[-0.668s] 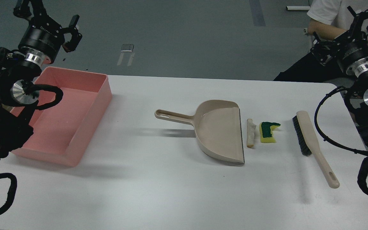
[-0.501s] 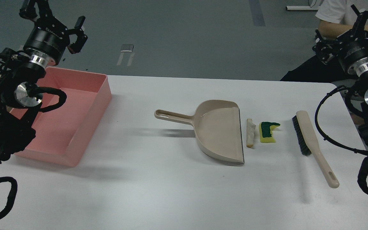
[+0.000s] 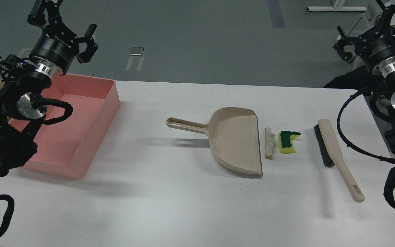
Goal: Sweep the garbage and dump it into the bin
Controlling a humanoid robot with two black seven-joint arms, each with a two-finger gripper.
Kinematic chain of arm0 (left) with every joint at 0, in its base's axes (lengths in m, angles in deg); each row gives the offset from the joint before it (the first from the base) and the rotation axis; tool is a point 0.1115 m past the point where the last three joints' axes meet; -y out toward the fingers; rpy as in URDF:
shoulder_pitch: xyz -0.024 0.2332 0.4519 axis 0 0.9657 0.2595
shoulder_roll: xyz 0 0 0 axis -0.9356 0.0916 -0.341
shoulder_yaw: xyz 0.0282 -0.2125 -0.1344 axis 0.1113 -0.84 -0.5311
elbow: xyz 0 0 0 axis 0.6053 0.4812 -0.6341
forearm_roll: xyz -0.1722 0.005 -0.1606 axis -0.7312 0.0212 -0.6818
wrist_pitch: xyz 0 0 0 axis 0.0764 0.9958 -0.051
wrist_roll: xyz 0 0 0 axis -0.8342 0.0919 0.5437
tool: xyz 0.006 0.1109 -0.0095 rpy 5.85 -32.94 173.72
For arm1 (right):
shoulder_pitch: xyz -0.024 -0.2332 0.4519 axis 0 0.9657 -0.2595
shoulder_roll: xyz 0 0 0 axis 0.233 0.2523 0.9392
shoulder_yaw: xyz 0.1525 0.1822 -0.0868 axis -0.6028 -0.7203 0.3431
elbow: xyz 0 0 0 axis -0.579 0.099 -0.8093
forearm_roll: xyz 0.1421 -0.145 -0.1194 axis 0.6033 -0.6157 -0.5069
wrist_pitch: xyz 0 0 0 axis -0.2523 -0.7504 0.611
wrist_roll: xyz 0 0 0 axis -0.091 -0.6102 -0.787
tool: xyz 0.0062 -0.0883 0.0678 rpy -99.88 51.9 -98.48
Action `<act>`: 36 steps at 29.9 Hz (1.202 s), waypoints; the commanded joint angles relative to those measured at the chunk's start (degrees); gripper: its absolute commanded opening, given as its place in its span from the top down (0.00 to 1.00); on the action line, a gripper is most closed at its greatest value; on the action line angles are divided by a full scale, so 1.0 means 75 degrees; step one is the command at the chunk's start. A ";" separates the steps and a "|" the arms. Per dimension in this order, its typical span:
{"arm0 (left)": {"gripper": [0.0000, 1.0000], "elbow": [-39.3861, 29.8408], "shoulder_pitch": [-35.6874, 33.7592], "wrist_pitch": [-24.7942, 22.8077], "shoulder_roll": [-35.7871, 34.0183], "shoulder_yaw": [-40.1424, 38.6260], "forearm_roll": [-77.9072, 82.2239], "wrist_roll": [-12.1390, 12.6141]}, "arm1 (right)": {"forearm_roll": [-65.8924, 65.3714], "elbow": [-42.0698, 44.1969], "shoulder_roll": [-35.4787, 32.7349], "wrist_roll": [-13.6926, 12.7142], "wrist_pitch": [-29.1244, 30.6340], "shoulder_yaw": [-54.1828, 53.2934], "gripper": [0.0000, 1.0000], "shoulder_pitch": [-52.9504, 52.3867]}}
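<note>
Here garbage (image 3: 279,142) between dustpan (image 3: 233,142) and brush (image 3: 334,154), touching neither.

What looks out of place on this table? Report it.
Only the garbage: a bread-like slice and a sponge piece lie loose between the dustpan and brush. Nothing looks spilled or damaged; the pink bin sits upright.

White rectangular table (image 3: 170,206), carrying: pink plastic tub (image 3: 91,133) at left; beige long-handled dustpan (image 3: 233,142) mid-table; whitish brown-crusted slice (image 3: 268,142), yellow-green sponge piece (image 3: 287,141), beige black-bristled brush (image 3: 334,154) to its right.
</note>
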 commanded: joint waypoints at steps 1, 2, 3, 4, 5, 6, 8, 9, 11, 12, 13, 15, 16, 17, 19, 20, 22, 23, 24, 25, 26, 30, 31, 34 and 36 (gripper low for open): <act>0.01 -0.0192 0.0056 0.0011 -0.0169 0.0004 0.0000 -0.0002 | 0.0000 -0.0222 -0.0016 -0.0007 0.0000 0.0008 0.00 0.0061; 0.01 -0.0192 0.0056 0.0011 -0.0169 0.0004 -0.0011 -0.0014 | 0.0000 -0.0222 -0.0016 -0.0007 0.0000 -0.0003 0.00 0.0061; 0.01 -0.0192 0.0056 0.0011 -0.0180 0.0004 -0.0012 -0.0025 | 0.0000 -0.0210 -0.0028 -0.0007 0.0000 -0.0003 0.00 0.0073; 0.01 -0.0192 0.0056 0.0023 -0.0180 0.0004 -0.0012 -0.0049 | 0.0000 -0.0210 -0.0051 0.0005 0.0000 -0.0015 0.00 0.0073; 0.01 -0.0192 0.0056 0.0023 -0.0180 0.0004 -0.0012 -0.0060 | 0.0000 -0.0210 -0.0109 0.0005 0.0000 -0.0015 0.00 0.0085; 0.01 -0.0192 0.0068 0.0023 -0.0180 0.0004 -0.0012 -0.0072 | 0.0000 -0.0210 -0.0133 0.0005 0.0000 -0.0004 0.00 0.0096; 0.01 -0.0180 0.0080 0.0058 -0.0157 0.0004 -0.0012 -0.0096 | 0.0000 -0.0175 -0.0133 0.0016 0.0000 -0.0003 0.00 0.0097; 0.01 -0.0180 0.0091 0.0105 -0.0145 0.0004 -0.0012 -0.0107 | 0.0000 -0.0186 -0.0133 0.0040 0.0000 -0.0003 0.00 0.0131; 0.01 -0.0192 0.0126 0.0152 -0.0134 -0.0008 -0.0011 -0.0119 | 0.0000 -0.0210 -0.0145 0.0051 0.0000 -0.0027 0.00 0.0202; 0.01 -0.0192 0.0173 0.0175 -0.0134 -0.0031 0.0000 -0.0108 | 0.0000 -0.0222 -0.0145 0.0063 0.0000 -0.0027 0.00 0.0225; 0.01 -0.0192 0.0174 0.0175 -0.0134 -0.0043 0.0000 -0.0107 | 0.0000 -0.0222 -0.0145 0.0063 0.0000 -0.0038 0.00 0.0225; 0.01 -0.0204 0.0185 0.0175 -0.0134 -0.0043 0.0000 -0.0107 | 0.0000 -0.0222 -0.0157 0.0063 0.0000 -0.0050 0.00 0.0249; 0.01 -0.0215 0.0197 0.0175 -0.0134 -0.0031 0.0000 -0.0107 | 0.0000 -0.0222 -0.0180 0.0063 0.0000 -0.0050 0.00 0.0272; 0.01 -0.0227 0.0197 0.0199 -0.0134 -0.0020 0.0000 -0.0096 | 0.0000 -0.0222 -0.0215 0.0063 0.0000 -0.0062 0.00 0.0272; 0.01 -0.0250 0.0209 0.0280 -0.0110 -0.0008 0.0000 -0.0096 | 0.0000 -0.0233 -0.0227 0.0075 0.0000 -0.0074 0.00 0.0284; 0.01 -0.0343 0.0267 0.0339 -0.0110 -0.0008 0.0000 -0.0107 | 0.0000 -0.0233 -0.0239 0.0075 0.0000 -0.0074 0.00 0.0284; 0.01 -0.0472 0.0337 0.0351 -0.0122 -0.0008 0.0000 -0.0107 | 0.0000 -0.0233 -0.0239 0.0075 0.0000 -0.0074 0.00 0.0307; 0.01 -0.0612 0.0419 0.0351 -0.0122 -0.0008 0.0000 -0.0107 | 0.0000 -0.0233 -0.0227 0.0075 0.0000 -0.0074 0.00 0.0331; 0.01 -0.0695 0.0454 0.0363 -0.0122 0.0004 0.0000 -0.0096 | 0.0000 -0.0233 -0.0239 0.0075 0.0000 -0.0074 0.00 0.0331; 0.01 -0.0939 0.0594 0.0363 -0.0122 0.0050 0.0023 -0.0061 | 0.0000 -0.0257 -0.0239 0.0087 0.0000 -0.0074 0.00 0.0354; 0.01 -0.1278 0.0827 0.0363 -0.0168 0.0190 0.0024 -0.0049 | 0.0000 -0.0373 -0.0239 0.0087 0.0000 -0.0074 0.00 0.0436; 0.01 -0.2112 0.1356 0.0386 -0.0519 0.0554 0.0094 -0.0049 | -0.0012 -0.1193 -0.0391 0.0192 0.0000 -0.0074 0.00 0.0951; 0.01 -0.2427 0.1659 0.0433 -0.0752 0.0624 0.0105 -0.0060 | -0.0012 -0.1542 -0.0403 0.0250 0.0000 -0.0074 0.00 0.1196; 0.01 -0.3060 0.2198 0.0445 -0.1058 0.0648 0.0129 -0.0072 | -0.0024 -0.1943 -0.0461 0.0274 0.0000 -0.0074 0.00 0.1571; 0.01 -0.3577 0.2551 0.0445 -0.1211 0.0648 0.0164 -0.0096 | -0.0012 -0.2003 -0.0543 0.0274 0.0000 -0.0074 0.00 0.1748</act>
